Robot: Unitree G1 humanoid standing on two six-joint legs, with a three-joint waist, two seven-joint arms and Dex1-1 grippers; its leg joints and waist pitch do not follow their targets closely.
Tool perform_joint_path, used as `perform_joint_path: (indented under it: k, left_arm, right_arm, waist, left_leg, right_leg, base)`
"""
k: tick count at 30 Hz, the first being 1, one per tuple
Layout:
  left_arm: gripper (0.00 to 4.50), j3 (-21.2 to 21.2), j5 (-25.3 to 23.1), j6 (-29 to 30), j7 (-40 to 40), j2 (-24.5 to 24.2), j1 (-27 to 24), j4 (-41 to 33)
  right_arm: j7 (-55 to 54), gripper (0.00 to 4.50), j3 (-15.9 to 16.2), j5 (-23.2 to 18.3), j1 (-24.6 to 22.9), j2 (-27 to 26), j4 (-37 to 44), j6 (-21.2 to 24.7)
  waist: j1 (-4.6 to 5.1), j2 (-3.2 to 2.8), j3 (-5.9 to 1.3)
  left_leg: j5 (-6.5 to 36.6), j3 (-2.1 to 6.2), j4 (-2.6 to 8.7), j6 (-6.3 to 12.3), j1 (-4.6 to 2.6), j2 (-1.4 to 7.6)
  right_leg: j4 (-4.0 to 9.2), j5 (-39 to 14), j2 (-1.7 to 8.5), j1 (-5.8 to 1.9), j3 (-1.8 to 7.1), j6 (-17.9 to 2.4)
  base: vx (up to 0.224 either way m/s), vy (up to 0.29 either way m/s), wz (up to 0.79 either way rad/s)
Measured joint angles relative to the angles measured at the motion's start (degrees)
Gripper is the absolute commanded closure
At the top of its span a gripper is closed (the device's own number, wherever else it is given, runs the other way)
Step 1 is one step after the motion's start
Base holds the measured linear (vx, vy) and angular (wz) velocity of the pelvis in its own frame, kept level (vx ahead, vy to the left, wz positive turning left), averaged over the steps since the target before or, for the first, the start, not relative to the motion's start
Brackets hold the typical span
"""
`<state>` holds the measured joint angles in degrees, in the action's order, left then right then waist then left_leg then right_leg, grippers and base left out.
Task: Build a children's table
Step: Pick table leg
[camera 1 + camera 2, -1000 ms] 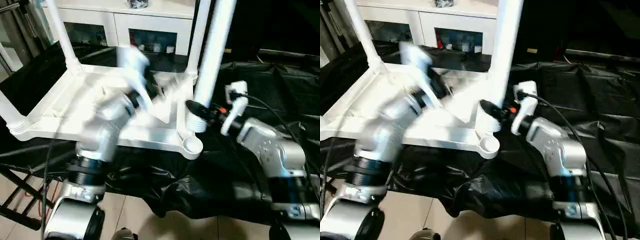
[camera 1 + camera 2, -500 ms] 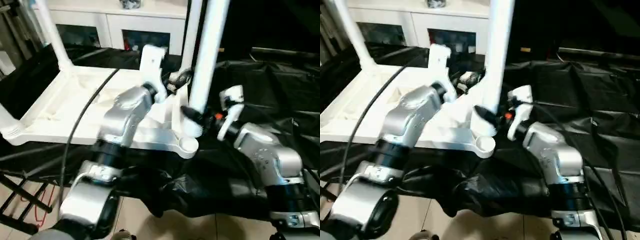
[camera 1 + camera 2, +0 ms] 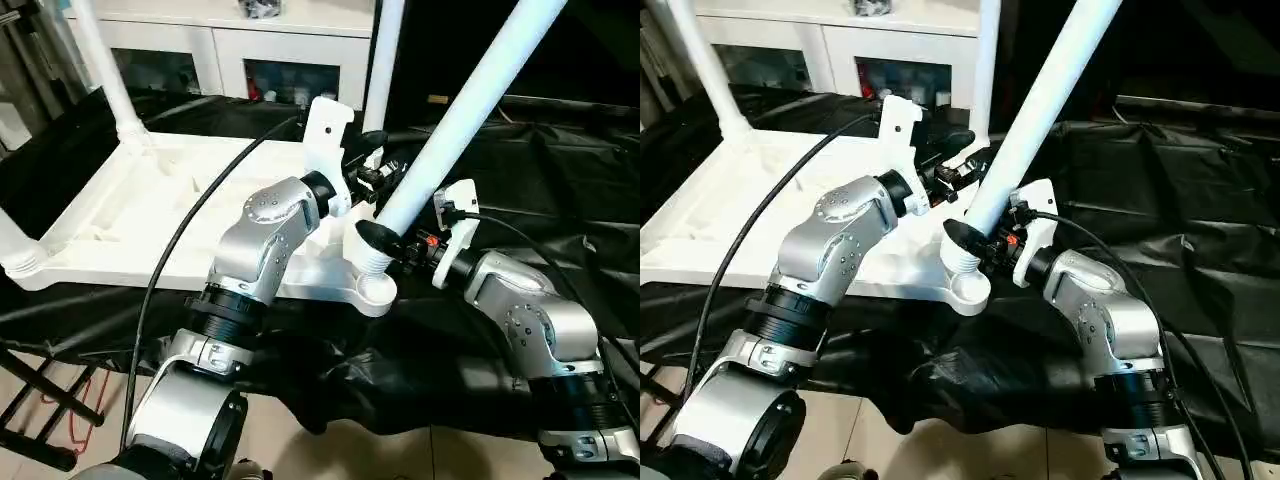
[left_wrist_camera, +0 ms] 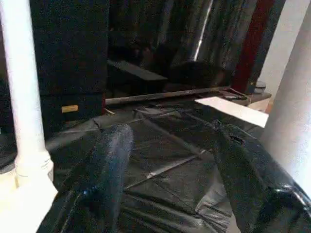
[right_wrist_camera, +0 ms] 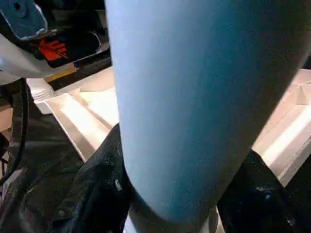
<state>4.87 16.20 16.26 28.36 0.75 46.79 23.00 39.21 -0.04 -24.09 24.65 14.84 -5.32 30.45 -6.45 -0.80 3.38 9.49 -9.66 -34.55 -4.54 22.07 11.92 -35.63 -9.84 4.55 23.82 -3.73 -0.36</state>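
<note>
The right gripper (image 3: 975, 240) clamps the tilted, stiff, probably slippery leg (image 3: 455, 125) low by the upturned children's table's (image 3: 130, 210) near-right socket, while the left gripper (image 3: 378, 172) stands apart beside it.

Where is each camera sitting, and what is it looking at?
Head views: from the robot's head, looking down at the upside-down table top; both silver arms show.
Left wrist view: along the open left gripper, over black cloth; its two black fingers show.
Right wrist view: along the right gripper, shut on the tilted leg.
Shared: the right wrist and head views both show that leg and the table top.
</note>
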Motion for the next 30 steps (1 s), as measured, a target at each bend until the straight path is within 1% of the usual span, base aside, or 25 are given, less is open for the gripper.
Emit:
perform_joint_path:
  k: [3, 6, 9, 10, 11, 12, 13, 14, 15, 16, 17, 18, 19, 20, 21, 23, 25, 28, 29, 30]
  left_arm:
    - [1.46, -0.5, -1.6, -1.6, -3.0, -0.4, 0.5, 2.1]
    - [1.46, -0.5, -3.6, -2.4, -3.8, -3.2, 0.6, 2.7]
    - [1.46, 0.6, -4.8, -0.9, -0.2, -7.9, 0.3, 1.9]
    - [1.46, 1.5, -5.0, 0.6, 2.2, -9.4, -0.3, 0.8]
    - [1.46, 3.3, -5.1, 2.7, 5.6, -11.5, -1.3, -0.8]
    - [1.11, 4.2, -5.2, 3.7, 7.2, -12.0, -2.0, -1.2]
    - [1.11, 5.4, -5.3, 4.9, 9.3, -13.4, -2.9, -1.8]
    - [1.11, 8.5, -5.5, 6.3, 13.2, -15.7, -4.2, -3.1]
    - [0.90, 10.0, -6.0, 6.9, 15.3, -16.5, -4.8, -3.4]
    - [0.90, 12.7, -6.5, 7.1, 18.3, -18.3, -5.6, -4.5]
    - [0.75, 15.6, -7.4, 7.2, 21.9, -20.0, -6.4, -5.0]
    - [0.65, 17.1, -8.1, 7.3, 23.9, -20.8, -6.8, -4.9]
    - [0.64, 18.2, -8.6, 7.4, 25.3, -21.1, -7.0, -4.6]
    - [1.01, 19.1, -9.6, 7.3, 26.5, -21.3, -7.0, -4.0]
    - [1.12, 19.7, -10.3, 7.3, 26.8, -21.3, -7.0, -3.4]
    - [1.06, 20.2, -11.6, 7.0, 27.1, -21.2, -6.6, -1.4]
    - [1.50, 20.9, -12.8, 6.6, 27.2, -21.4, -6.2, 0.6]
    - [1.52, 22.4, -13.8, 6.7, 28.2, -22.5, -6.0, 2.1]
    - [1.77, 22.7, -13.9, 6.9, 28.4, -22.7, -6.0, 2.4]
    - [1.77, 22.7, -14.1, 7.0, 28.3, -22.7, -6.0, 2.7]
  right_arm:
    - [-0.1, 2.60, 0.6, 0.1, 0.2, -0.2, 0.0, -0.1]
    - [-0.8, 2.60, 0.5, 0.3, 0.4, 0.1, -0.6, -0.9]
    - [-3.0, 2.60, 0.0, 2.4, 2.0, 1.2, -3.8, -2.0]
    - [-3.7, 2.60, -0.6, 2.8, 2.4, 1.3, -4.7, -2.1]
    - [-4.2, 2.60, -1.4, 3.3, 2.6, 1.7, -5.4, -2.4]
    - [-4.4, 2.60, -1.9, 3.6, 2.7, 1.9, -6.0, -2.5]
    - [-4.6, 2.60, -2.0, 3.8, 2.9, 2.1, -6.4, -2.5]
    - [-4.7, 2.60, -2.0, 3.9, 3.0, 2.3, -6.7, -2.5]
    - [-4.9, 2.60, -2.1, 4.0, 3.0, 2.5, -6.8, -2.6]
    - [-4.9, 2.60, -2.1, 4.0, 3.0, 2.6, -6.8, -2.6]
    - [-4.9, 2.60, -2.1, 4.0, 3.0, 2.9, -6.8, -2.8]
    - [-4.9, 2.60, -2.1, 4.0, 3.0, 3.2, -6.8, -3.1]
    - [-4.9, 2.60, -2.1, 4.0, 3.0, 3.3, -6.8, -3.1]
    - [-4.8, 2.60, -2.1, 4.0, 3.0, 3.3, -6.8, -3.2]
    - [-4.7, 2.60, -2.0, 4.1, 3.0, 3.3, -6.8, -3.2]
    - [-4.4, 2.60, -1.8, 4.2, 3.0, 3.2, -6.8, -3.2]
    - [-4.2, 2.60, -1.8, 4.4, 3.0, 3.2, -6.7, -3.2]
    - [-4.0, 2.60, -1.8, 4.5, 2.8, 3.2, -6.7, -3.2]
    - [-4.0, 2.60, -1.7, 4.5, 2.7, 3.3, -6.7, -3.2]
    - [-4.0, 2.60, -1.7, 4.5, 2.6, 3.3, -6.7, -3.2]
  waist:
    - [0.06, 0.00, 0.00]
    - [0.14, 0.00, 0.00]
    - [0.09, 0.00, 0.00]
    - [0.08, 0.00, 0.00]
    - [0.04, -0.01, 0.00]
    - [-0.10, -0.01, 0.00]
    - [-0.13, -0.01, 0.00]
    - [-0.09, -0.01, 0.00]
    - [-0.12, -0.02, 0.01]
    - [-0.06, -0.02, 0.01]
    - [0.03, -0.08, 0.02]
    - [0.05, -0.10, 0.04]
    - [0.06, -0.10, 0.04]
    - [0.07, -0.10, 0.04]
    - [0.11, -0.14, 0.03]
    - [0.20, -0.19, 0.03]
    - [0.27, -0.22, 0.02]
    - [0.38, -0.30, 0.01]
    - [0.41, -0.32, 0.01]
    - [0.45, -0.33, 0.02]
  left_leg:
    - [0.0, 0.00, 0.00, 0.00, 0.00, -0.01]
    - [0.0, 0.01, 0.00, 0.00, -0.01, 0.00]
    - [0.0, 0.00, 0.00, -0.01, 0.00, 0.00]
    - [0.0, 0.00, 0.01, -0.01, 0.00, -0.01]
    - [0.0, -0.01, 0.03, -0.01, -0.01, -0.01]
    - [0.0, -0.01, 0.04, -0.01, 0.01, -0.01]
    - [0.0, -0.02, 0.04, -0.01, 0.05, -0.01]
    - [0.0, -0.01, 0.07, -0.01, 0.03, -0.01]
    - [0.0, -0.03, 0.08, -0.01, 0.06, -0.01]
    - [0.0, -0.03, 0.08, -0.01, 0.04, 0.00]
    - [0.0, -0.03, 0.10, -0.01, 0.00, 0.00]
    - [0.0, -0.04, 0.09, -0.02, 0.01, 0.00]
    - [0.0, -0.04, 0.08, -0.03, -0.01, 0.00]
    - [0.0, -0.04, 0.08, -0.04, -0.04, 0.00]
    - [0.0, -0.04, 0.08, -0.05, -0.06, 0.00]
    - [0.0, -0.03, 0.08, -0.06, -0.08, -0.01]
    - [0.0, -0.03, 0.08, -0.07, -0.09, -0.01]
    - [0.0, -0.02, 0.09, -0.09, -0.07, -0.01]
    - [0.0, -0.02, 0.10, -0.09, -0.06, -0.01]
    - [0.0, -0.02, 0.10, -0.09, -0.05, -0.01]
  right_leg:
    - [0.02, 0.0, 0.00, -0.01, 0.00, 0.0]
    - [0.01, 0.0, -0.01, 0.01, 0.00, 0.0]
    - [0.00, 0.0, -0.01, 0.03, 0.01, 0.0]
    - [0.01, 0.0, -0.01, 0.02, 0.01, 0.0]
    - [0.04, 0.0, -0.01, 0.03, 0.03, 0.0]
    - [0.04, 0.0, 0.00, 0.02, 0.02, 0.0]
    - [0.06, 0.0, 0.00, 0.06, 0.02, 0.0]
    - [0.06, 0.0, 0.00, 0.05, 0.03, 0.0]
    - [0.06, 0.0, 0.00, 0.08, 0.02, 0.0]
    - [0.07, 0.0, 0.00, 0.08, 0.01, 0.0]
    - [0.06, 0.0, 0.00, 0.06, 0.03, 0.0]
    - [0.05, 0.0, 0.00, 0.08, 0.03, 0.0]
    - [0.02, 0.0, 0.00, 0.07, 0.03, 0.0]
    - [0.01, 0.0, 0.00, 0.05, 0.03, 0.0]
    - [0.01, 0.0, 0.00, 0.04, 0.03, 0.0]
    - [0.01, 0.0, 0.00, 0.03, 0.04, 0.0]
    - [0.00, 0.1, 0.00, 0.03, 0.04, 0.0]
    - [0.01, 0.0, -0.01, 0.05, 0.04, 0.0]
    - [0.02, 0.0, -0.01, 0.06, 0.04, 0.0]
    - [0.02, 0.0, -0.01, 0.06, 0.04, 0.0]
  base:
    - [0.000, 0.000, 0.00]
    - [0.000, 0.000, 0.00]
    - [0.000, 0.000, 0.00]
    - [0.000, 0.000, 0.00]
    - [0.000, 0.000, 0.00]
    - [0.000, 0.000, 0.00]
    - [0.000, 0.000, 0.00]
    - [0.000, 0.000, 0.00]
    - [0.000, 0.000, 0.00]
    - [0.000, 0.000, 0.00]
    - [0.000, 0.000, 0.00]
    - [0.000, 0.000, 0.00]
    - [0.000, 0.000, 0.00]
    - [0.000, 0.000, 0.00]
    - [0.000, 0.000, 0.00]
    - [0.000, 0.000, 0.00]
    - [0.000, 0.000, 0.00]
    - [0.000, 0.000, 0.00]
    - [0.000, 0.000, 0.00]
    - [0.000, 0.000, 0.00]
